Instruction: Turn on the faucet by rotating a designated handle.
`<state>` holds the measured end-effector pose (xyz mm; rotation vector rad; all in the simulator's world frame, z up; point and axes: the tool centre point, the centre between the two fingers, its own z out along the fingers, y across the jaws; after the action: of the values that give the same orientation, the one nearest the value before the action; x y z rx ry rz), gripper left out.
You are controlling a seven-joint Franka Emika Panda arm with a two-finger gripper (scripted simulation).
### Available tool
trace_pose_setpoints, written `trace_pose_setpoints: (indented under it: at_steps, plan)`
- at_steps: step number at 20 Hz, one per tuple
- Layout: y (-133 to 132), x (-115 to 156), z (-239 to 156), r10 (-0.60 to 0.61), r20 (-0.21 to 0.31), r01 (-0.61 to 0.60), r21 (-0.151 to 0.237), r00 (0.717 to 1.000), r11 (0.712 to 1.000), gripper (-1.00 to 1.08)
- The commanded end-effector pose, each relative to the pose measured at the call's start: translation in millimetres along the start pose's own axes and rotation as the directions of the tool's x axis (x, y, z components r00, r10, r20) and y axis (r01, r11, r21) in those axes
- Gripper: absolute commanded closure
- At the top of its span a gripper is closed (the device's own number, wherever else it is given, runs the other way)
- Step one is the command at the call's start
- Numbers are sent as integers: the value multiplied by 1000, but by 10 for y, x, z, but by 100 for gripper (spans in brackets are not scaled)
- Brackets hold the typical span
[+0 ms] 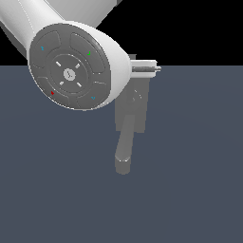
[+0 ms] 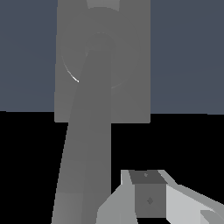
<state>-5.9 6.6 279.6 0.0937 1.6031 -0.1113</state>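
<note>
In the exterior view the grey faucet's block body (image 1: 135, 107) stands behind my arm, and its thick round-tipped spout (image 1: 124, 152) reaches toward the camera. My gripper (image 1: 151, 69) pokes out at the body's top, toward the exterior view's right. In the wrist view the block body (image 2: 131, 65) carries a round pivot. A long flat-faced grey bar, seemingly the handle (image 2: 85, 144), runs from the pivot toward the camera. My gripper (image 2: 148, 199) sits just beside the bar's near end. Its fingers show no gap and hold nothing. Whether they touch the bar I cannot tell.
The large white arm link with its round grey cap (image 1: 71, 71) fills the exterior view's upper left and hides part of the faucet. The dark blue-grey floor (image 1: 190, 166) lies around the faucet; its edge runs behind the body, with black beyond.
</note>
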Motion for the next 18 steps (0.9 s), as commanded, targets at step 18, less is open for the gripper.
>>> trace_pose_setpoints:
  at_steps: [18]
  plan:
    - [-667, -26, 7, 39, 39, -40, 24, 998, 999, 108]
